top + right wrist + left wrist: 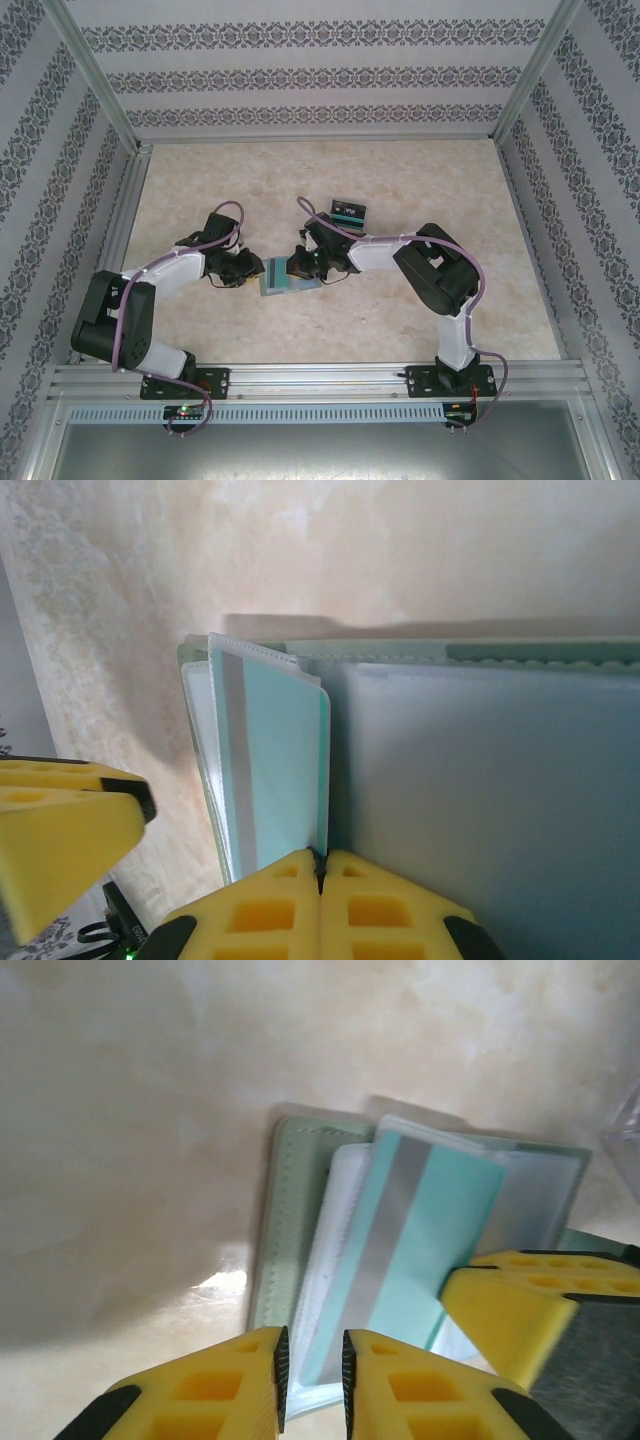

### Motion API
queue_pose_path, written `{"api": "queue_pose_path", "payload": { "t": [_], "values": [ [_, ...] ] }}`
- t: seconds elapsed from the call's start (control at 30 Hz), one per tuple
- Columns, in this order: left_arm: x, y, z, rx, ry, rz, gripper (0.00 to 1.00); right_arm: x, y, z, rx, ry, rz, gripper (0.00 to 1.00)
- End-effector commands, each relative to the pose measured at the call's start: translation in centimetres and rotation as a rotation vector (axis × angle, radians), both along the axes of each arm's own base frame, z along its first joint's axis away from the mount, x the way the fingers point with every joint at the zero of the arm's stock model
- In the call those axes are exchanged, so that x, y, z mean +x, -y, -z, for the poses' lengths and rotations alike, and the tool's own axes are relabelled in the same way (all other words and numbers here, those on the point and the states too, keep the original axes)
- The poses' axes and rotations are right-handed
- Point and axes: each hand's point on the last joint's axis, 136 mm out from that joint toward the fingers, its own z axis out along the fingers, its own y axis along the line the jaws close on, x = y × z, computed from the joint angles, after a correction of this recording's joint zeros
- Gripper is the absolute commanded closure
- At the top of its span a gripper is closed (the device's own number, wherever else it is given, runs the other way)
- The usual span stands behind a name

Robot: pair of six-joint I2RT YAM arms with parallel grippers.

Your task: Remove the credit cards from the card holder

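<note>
Right end effector point(322, 878) pinched together at teal card point(285, 770) edge, perhaps gripping it, card holder point(480, 810) open on table point(400, 550)

One green card holder point(272, 283), one teal card point(420, 1240) in it, one separate card pile point(349, 211)

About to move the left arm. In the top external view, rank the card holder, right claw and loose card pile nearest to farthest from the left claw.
1. The card holder, right beside the left claw, on its right.
2. The right claw, over the holder's far edge.
3. The card pile, farther back toward the rear wall.
</note>
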Motion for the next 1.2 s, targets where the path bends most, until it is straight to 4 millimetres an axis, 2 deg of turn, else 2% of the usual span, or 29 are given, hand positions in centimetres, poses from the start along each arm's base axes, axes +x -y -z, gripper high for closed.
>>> {"api": "queue_pose_path", "payload": {
  "t": [0.0,0.17,0.43,0.6,0.77,1.17],
  "values": [
    [0.7,1.0,-1.4,-0.046,0.038,0.019,0.79,-1.1,0.3,1.9,-0.055,-0.032,-0.024,1.0],
    [1.7,2.3,-1.5,-0.12,0.059,0.025,0.83,-1.2,0.3,2.1,-0.06,-0.036,-0.025,1.0],
    [2.2,3.3,0.2,-0.136,0.026,0.031,0.87,-1.4,0.3,2.2,-0.063,-0.038,-0.028,1.0],
    [1.8,2.5,1.8,-0.078,-0.022,0.005,0.93,-1.5,0.5,2.3,-0.067,-0.041,-0.024,1.0],
    [0.5,0.9,3.4,0.016,-0.095,-0.02,0.99,-1.6,1.2,2.5,-0.081,-0.041,-0.007,1.0],
    [-1.0,-0.7,3.7,0.087,-0.113,-0.058,1.0,-1.8,3.7,3.2,-0.124,-0.048,0.055,1.0]
  ]
}}
